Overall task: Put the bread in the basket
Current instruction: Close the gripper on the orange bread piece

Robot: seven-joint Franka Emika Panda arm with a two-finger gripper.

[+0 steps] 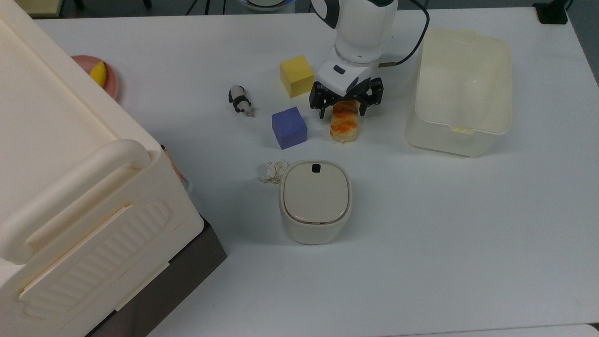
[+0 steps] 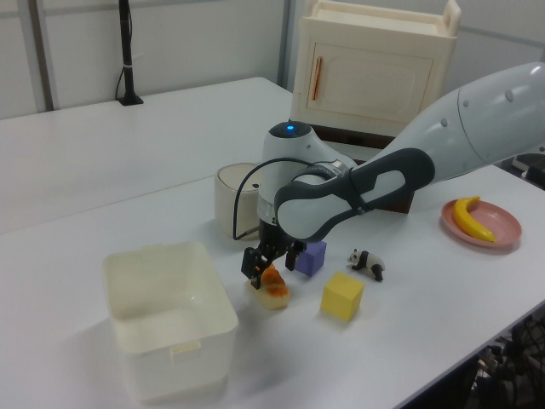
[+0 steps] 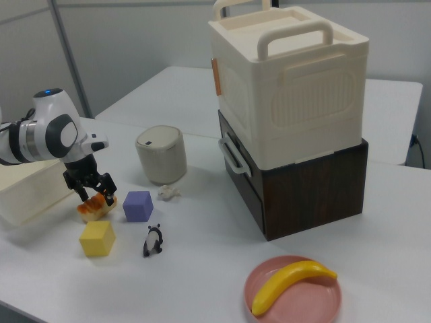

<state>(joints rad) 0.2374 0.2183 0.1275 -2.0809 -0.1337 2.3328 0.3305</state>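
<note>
White table: jaws spread wide, straddling bread far end, not gripping.

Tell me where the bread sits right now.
In the top view, the bread lies on the table between the purple cube and the basket, under the open gripper.

From my screen, the gripper covers the far end of the bread in the top view. The crate is cut off at the 9 o'clock edge there. In the right view, the basket is half hidden behind the arm and cut off at 9 o'clock.
</note>
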